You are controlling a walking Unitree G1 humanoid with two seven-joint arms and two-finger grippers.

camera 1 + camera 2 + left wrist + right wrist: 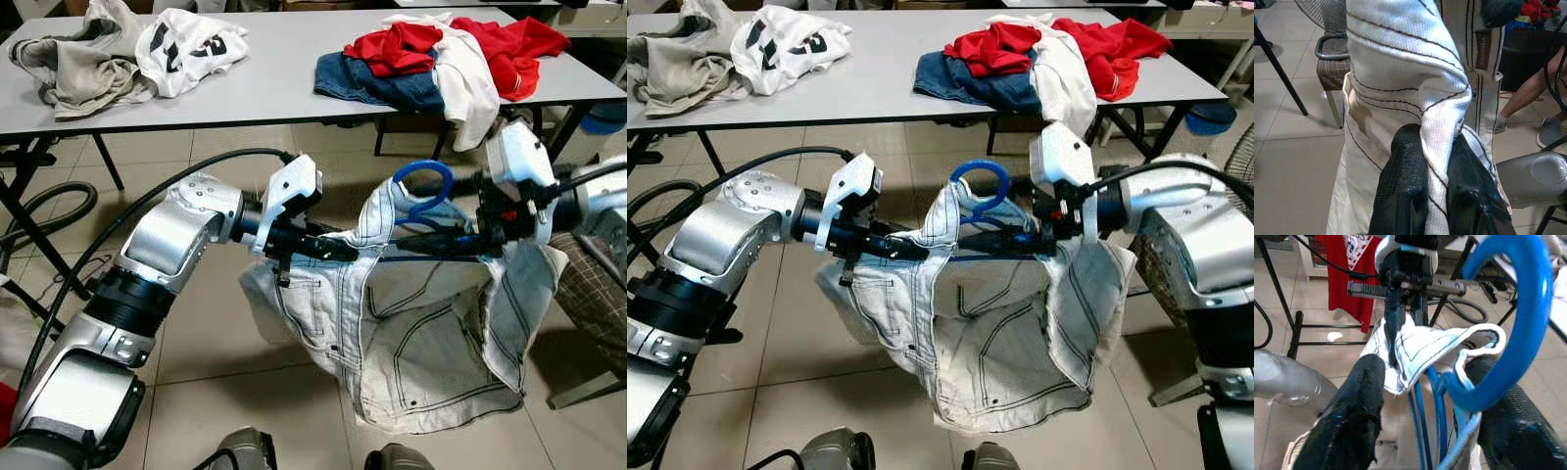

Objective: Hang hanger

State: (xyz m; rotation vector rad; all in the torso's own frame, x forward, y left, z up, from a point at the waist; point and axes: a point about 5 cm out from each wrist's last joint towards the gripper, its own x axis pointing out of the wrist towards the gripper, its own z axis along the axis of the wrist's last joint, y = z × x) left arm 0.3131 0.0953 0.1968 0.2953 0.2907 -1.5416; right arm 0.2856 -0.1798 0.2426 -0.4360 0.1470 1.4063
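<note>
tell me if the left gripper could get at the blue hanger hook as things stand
Probably not yet: the left gripper is shut on the white jacket, so it would have to let go first. The blue hanger hook stands exposed above the collar.

The left gripper (338, 248) is holding up a white denim jacket (421, 323); a blue hanger (423, 191) is seemingly sitting inside its collar.

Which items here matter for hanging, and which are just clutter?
In the job: blue plastic hanger; white denim jacket with dark stitching; left gripper pinching its fabric; right gripper at the hanger.
Lying about: grey table; red, white and blue clothes pile; beige and white shirts.
</note>
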